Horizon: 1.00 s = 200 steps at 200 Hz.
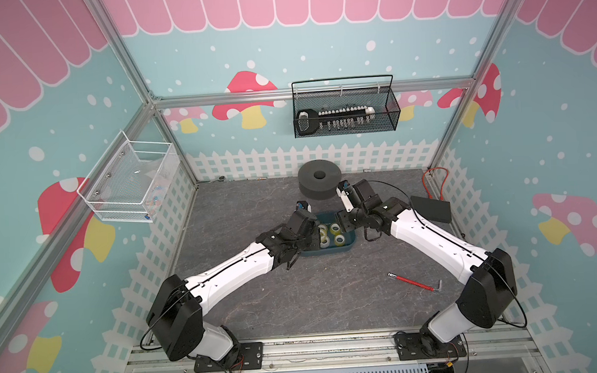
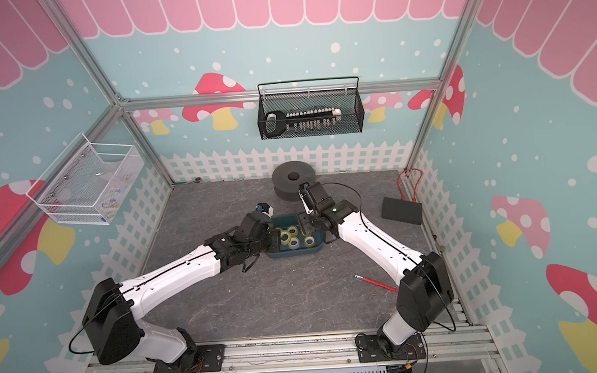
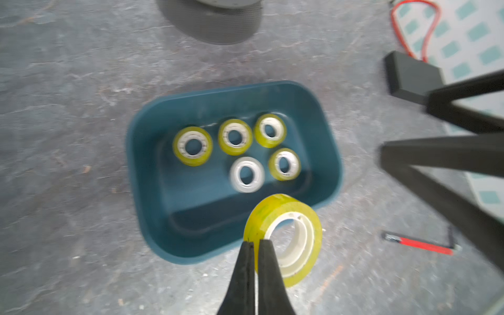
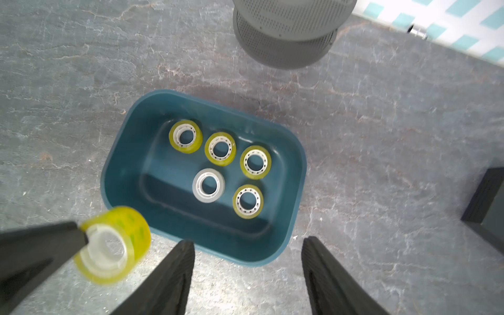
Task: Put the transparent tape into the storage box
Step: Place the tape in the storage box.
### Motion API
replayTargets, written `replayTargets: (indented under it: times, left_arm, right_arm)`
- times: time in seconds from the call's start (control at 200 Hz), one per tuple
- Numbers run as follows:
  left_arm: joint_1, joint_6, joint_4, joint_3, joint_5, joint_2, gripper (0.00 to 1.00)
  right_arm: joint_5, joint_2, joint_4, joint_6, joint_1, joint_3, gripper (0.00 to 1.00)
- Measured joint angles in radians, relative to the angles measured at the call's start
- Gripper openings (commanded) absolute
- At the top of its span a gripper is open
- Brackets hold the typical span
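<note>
The storage box [image 3: 131, 152] is a dark teal tub on the grey table, also seen in both top views [image 1: 328, 251] [image 2: 293, 253] between the two wrists. Several yellowish transparent tape rolls [image 3: 193, 146] and one whitish roll [image 4: 208, 185] lie flat inside it. My left gripper [image 3: 255, 241] is shut on the wall of another transparent tape roll [image 3: 283, 240], one finger through its core. The roll hangs tilted above the table at the box's [image 4: 109, 174] corner; the right wrist view shows this held roll [image 4: 114, 245] too. My right gripper [image 4: 248, 242] stands open and empty above the box's rim.
A grey perforated round spool [image 1: 319, 184] stands behind the box. A black case [image 1: 431, 208] with a red cable [image 1: 437, 183] lies at the right, a red-handled tool [image 1: 414, 282] nearer the front. A black wire basket [image 1: 345, 111] and a white one [image 1: 128, 182] hang on the walls.
</note>
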Motion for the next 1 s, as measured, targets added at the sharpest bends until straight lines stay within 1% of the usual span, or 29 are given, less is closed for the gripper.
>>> replayTargets:
  times: [0.15, 0.33, 0.365, 0.375, 0.395, 0.731, 1.001]
  left_arm:
    - [0.064, 0.047, -0.004, 0.000, 0.028, 0.062, 0.00]
    - [0.108, 0.098, -0.004, 0.010, 0.056, 0.145, 0.00]
    - [0.114, 0.106, -0.003, 0.015, 0.062, 0.159, 0.00]
    - [0.116, 0.107, -0.003, 0.017, 0.064, 0.162, 0.00]
    - [0.119, 0.111, -0.003, 0.020, 0.066, 0.170, 0.00]
    - [0.155, 0.166, 0.011, 0.072, 0.105, 0.277, 0.00]
    - [0.158, 0.181, 0.012, 0.072, 0.126, 0.302, 0.00]
  right_arm:
    - [-0.022, 0.016, 0.016, -0.006, -0.030, 0.010, 0.79]
    - [-0.052, 0.046, 0.024, -0.005, -0.069, 0.016, 0.83]
    - [-0.056, 0.053, 0.024, -0.005, -0.072, 0.020, 0.88]
    - [-0.060, 0.055, 0.024, -0.005, -0.074, 0.021, 0.95]
    - [-0.063, 0.060, 0.024, -0.002, -0.076, 0.026, 0.99]
    - [-0.103, 0.109, 0.042, -0.009, -0.106, 0.065, 0.99]
    - [-0.123, 0.125, 0.042, -0.013, -0.129, 0.066, 0.99]
